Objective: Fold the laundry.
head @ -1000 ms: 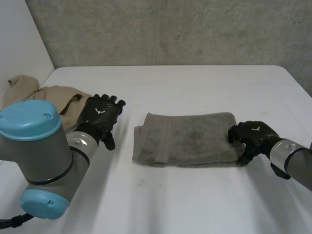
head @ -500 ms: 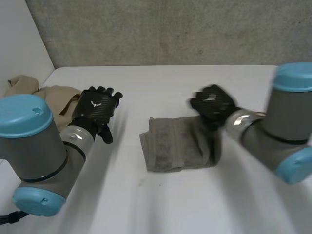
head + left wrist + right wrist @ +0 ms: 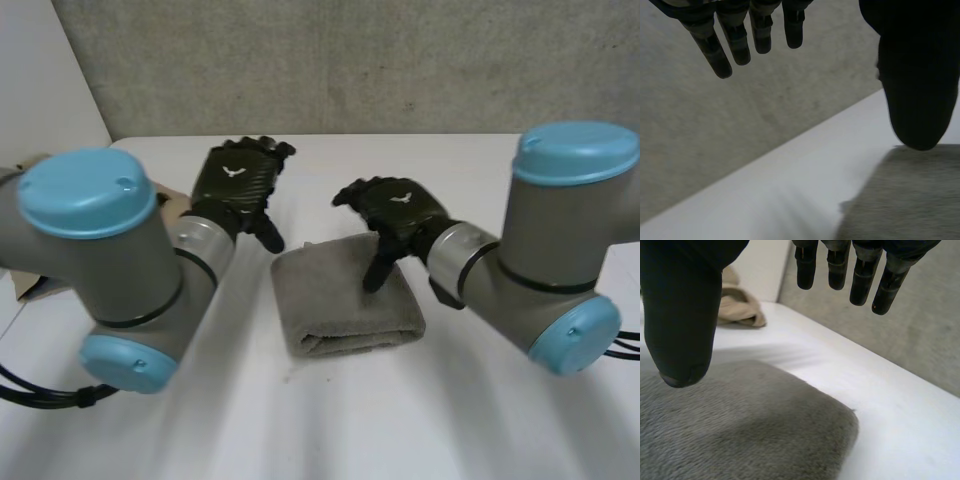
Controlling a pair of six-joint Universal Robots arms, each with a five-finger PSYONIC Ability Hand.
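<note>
Lying folded on the white counter (image 3: 330, 430), the grey towel (image 3: 345, 300) has the left hand (image 3: 235, 180) just off its far corner and the right hand (image 3: 392, 210) over its far edge, thumb pointing down. Left wrist view: fingers (image 3: 735, 45) straight, apart, empty. Right wrist view: fingers (image 3: 860, 280) straight and empty above the towel, beige clothes (image 3: 737, 307) beyond it.

Smooth white rectangular table (image 3: 470, 165) spreads wide across the head view, its surface plain and matte. Right behind its far edge stands a rough grey concrete wall (image 3: 400, 60), speckled and pitted. Over at the left, a plain white side wall (image 3: 45, 80) slants in, and the 2 walls meet at the table's far left corner.
</note>
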